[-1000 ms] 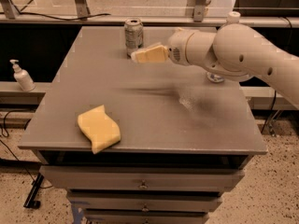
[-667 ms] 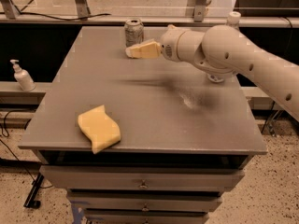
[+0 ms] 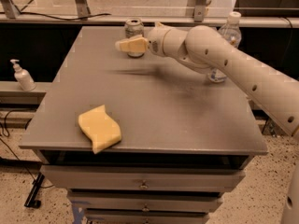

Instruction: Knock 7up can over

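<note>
The 7up can (image 3: 134,28) stands upright near the far edge of the grey table (image 3: 154,106), a small silver can with a pale label. My gripper (image 3: 122,45) reaches in from the right on a white arm. Its yellowish fingers (image 3: 132,44) lie in front of the can's lower half and overlap it in the view. Whether they touch the can I cannot tell.
A clear plastic water bottle (image 3: 227,36) with a white cap stands at the far right, partly behind my arm. A yellow sponge (image 3: 99,128) lies near the front left edge. A soap dispenser (image 3: 22,76) stands on a ledge to the left of the table.
My gripper has moved left and toward the can, from beside its right to in front of it. The can still stands upright in the same place.
</note>
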Motion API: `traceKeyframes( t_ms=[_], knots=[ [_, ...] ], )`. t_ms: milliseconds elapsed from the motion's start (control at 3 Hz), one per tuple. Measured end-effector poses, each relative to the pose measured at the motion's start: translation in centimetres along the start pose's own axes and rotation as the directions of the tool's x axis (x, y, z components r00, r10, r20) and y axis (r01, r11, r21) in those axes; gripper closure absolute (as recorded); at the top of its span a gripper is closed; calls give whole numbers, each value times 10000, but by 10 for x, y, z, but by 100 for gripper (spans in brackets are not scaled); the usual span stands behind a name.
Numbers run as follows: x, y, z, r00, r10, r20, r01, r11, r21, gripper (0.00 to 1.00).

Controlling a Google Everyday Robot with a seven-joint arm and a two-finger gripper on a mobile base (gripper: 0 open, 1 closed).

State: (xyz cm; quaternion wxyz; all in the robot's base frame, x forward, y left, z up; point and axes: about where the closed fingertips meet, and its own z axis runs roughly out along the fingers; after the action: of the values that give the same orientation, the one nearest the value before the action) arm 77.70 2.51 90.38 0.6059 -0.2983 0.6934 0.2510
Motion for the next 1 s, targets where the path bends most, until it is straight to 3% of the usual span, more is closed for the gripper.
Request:
traceKeyframes(
  t_ms=[333, 667, 1000],
  knots=[
    [2, 0, 27, 9998, 162, 94, -160, 9995, -279, 0],
    [10, 4, 43, 9994, 341, 24, -340, 9983, -474, 18],
    [20, 5, 40, 9987, 509, -97, -513, 9977, -448, 42]
  ],
)
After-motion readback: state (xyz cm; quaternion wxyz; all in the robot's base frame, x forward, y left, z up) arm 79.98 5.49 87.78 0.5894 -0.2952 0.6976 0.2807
